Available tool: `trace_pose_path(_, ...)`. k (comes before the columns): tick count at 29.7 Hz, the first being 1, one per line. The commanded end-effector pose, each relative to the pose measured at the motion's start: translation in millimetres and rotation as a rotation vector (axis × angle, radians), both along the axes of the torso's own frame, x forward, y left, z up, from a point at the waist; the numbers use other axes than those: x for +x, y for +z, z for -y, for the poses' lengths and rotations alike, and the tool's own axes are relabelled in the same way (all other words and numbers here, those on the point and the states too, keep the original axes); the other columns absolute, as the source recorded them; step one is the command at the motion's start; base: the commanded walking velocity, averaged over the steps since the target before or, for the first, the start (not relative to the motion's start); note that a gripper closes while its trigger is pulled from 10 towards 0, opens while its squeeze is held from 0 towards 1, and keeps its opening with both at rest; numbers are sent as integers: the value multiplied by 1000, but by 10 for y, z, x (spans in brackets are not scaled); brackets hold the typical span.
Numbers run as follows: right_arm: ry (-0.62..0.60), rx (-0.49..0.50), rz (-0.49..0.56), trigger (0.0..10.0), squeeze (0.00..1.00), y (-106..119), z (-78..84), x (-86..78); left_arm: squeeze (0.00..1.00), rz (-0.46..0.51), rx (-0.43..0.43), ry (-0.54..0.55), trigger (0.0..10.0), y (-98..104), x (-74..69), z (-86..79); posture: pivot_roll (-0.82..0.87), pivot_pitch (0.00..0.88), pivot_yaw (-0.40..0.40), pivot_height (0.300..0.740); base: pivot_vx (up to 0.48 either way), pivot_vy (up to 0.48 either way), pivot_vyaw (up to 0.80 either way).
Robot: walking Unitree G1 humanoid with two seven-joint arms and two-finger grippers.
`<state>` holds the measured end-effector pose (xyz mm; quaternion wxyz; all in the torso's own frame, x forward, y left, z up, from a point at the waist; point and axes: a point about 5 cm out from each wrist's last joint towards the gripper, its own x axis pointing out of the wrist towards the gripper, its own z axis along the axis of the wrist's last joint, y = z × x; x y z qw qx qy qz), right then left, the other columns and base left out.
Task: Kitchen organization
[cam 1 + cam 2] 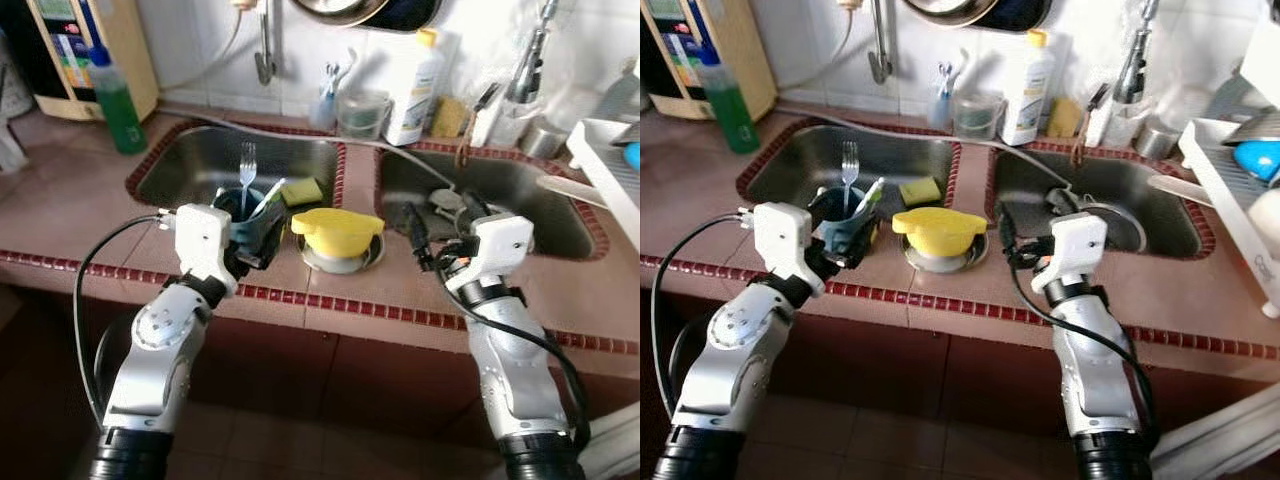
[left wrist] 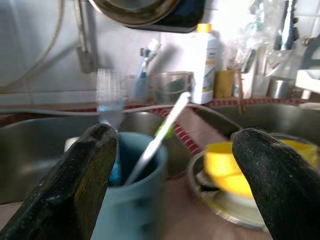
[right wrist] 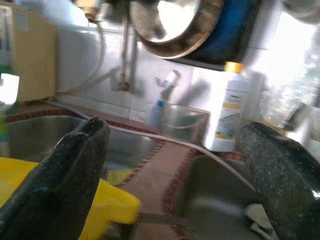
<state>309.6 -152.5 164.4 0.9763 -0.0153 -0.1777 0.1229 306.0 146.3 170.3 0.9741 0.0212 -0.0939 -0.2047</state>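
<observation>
Surface: reddish-brown tiled counter with a dark red mosaic edge, running across the middle of the frame. Two steel basins are set in it: left sink at upper centre-left, right sink at centre-right. White tiled wall behind, upper frame. Along the back ledge: white bottle with yellow cap at upper centre, green bottle at upper left, and a clear container just left of the white bottle.

Task items: blue cup at centre-left, at the left sink's front rim, holding an upright fork. Yellow lid at centre, on the strip of counter between the sinks, resting on a metal dish.

Left gripper: fingers spread, one either side of the blue cup; contact cannot be confirmed. Right gripper: fingers spread, empty, above the front edge of the right sink.

Limits: white dish rack cut off at right edge. Hanging pan cropped at top. Clutter in the right sink not identifiable. Left wrist view motion-blurred.
</observation>
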Motion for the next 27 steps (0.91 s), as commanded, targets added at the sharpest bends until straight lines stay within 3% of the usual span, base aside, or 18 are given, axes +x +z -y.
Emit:
trace_pose_path(1, 13, 3, 12, 10000, 0, 29, -28, -3, 0, 37, 22, -15, 10000, 75, -5, 26, -145, 0, -41, 732, 0, 0, 0)
trace_pose_path(15, 12, 3, 14, 10000, 0, 31, -50, -14, 0, 69, 58, -89, 10000, 192, 79, 266, -157, 0, -29, 732, 0, 0, 0)
trace_pose_path(27, -12, 6, 8, 10000, 0, 17, -19, -46, 0, 9, 126, -108, 10000, 105, 180, 422, -183, 22, -6, 732, 0, 0, 0)
